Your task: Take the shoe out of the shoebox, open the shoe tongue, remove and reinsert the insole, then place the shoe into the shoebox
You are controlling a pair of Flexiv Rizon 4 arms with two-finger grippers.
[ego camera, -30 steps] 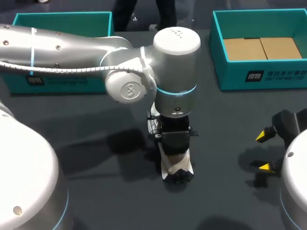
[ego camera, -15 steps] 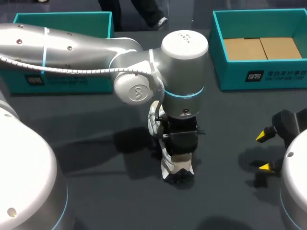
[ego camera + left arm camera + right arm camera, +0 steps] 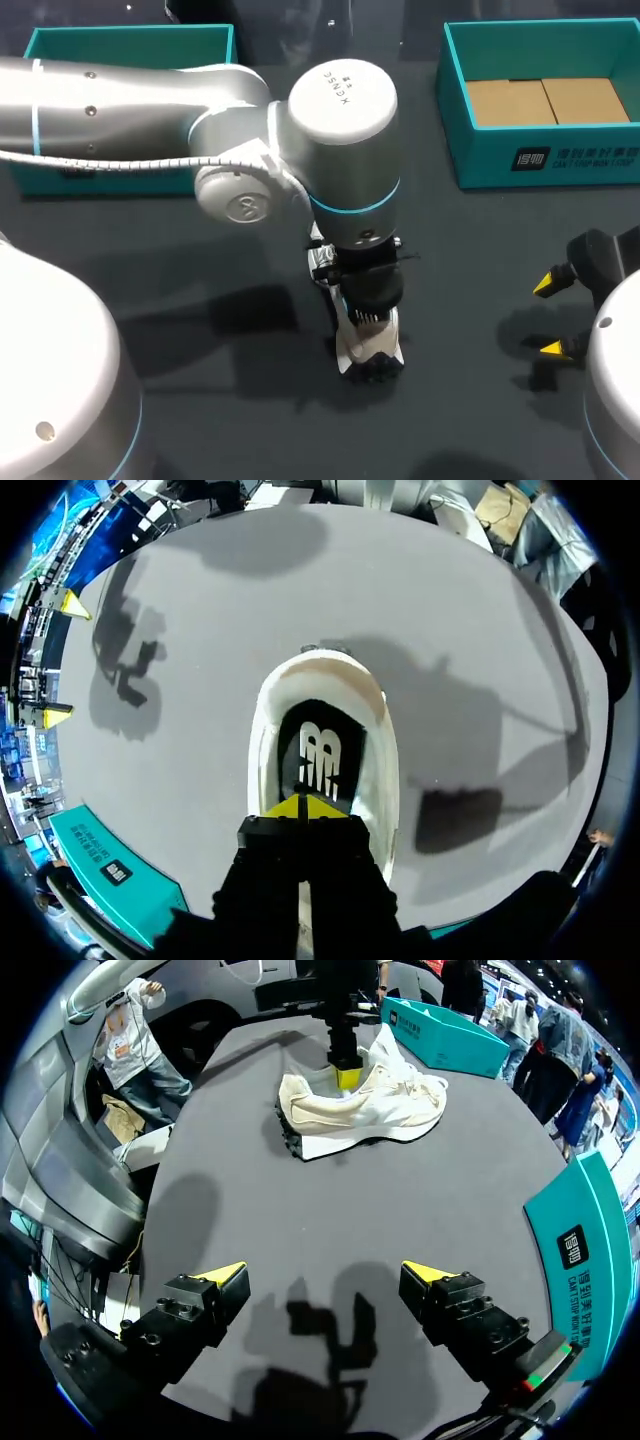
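L end effector point(image 3: 305, 807) shifted left, tips pressed together in shoe point(image 3: 376, 770), R end effector point(image 3: 322, 1273) spread, shoebox point(image 3: 540, 160) behind

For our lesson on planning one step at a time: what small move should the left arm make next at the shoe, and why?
Probably lift the left gripper a little, straight up, to test whether the insole comes along. Its fingers stand together inside the shoe, tips on the insole, which lies flat; the right gripper is open, well apart.
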